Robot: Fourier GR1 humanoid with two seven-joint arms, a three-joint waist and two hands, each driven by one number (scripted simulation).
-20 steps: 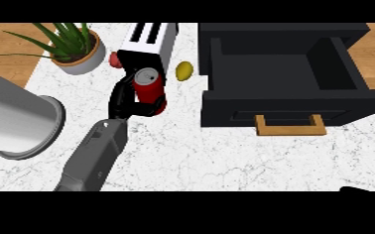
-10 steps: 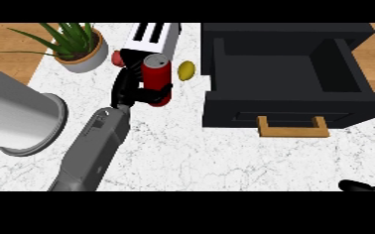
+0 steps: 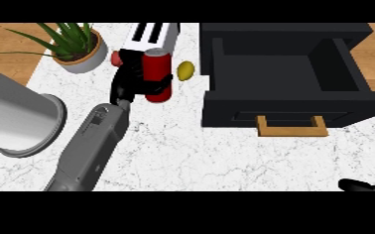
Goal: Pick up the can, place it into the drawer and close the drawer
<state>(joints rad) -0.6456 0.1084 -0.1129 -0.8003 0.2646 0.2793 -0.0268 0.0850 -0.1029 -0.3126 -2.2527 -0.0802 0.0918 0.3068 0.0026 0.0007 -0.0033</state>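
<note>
A bit of the right hand [image 3: 357, 185] peeks in at five o'clock; I cannot tell how it is set. The left hand [image 3: 130, 82] is curled around the red can [image 3: 156, 74], which stands up tall at eleven o'clock. The open drawer [image 3: 282, 69] sits at the can's three o'clock, past a small yellow lemon [image 3: 186, 70].

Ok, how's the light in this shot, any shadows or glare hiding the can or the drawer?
Head view: even light, no glare; the red can shows plainly in the left hand; the open drawer is dark inside, yet its walls and tan handle read clearly.
</note>
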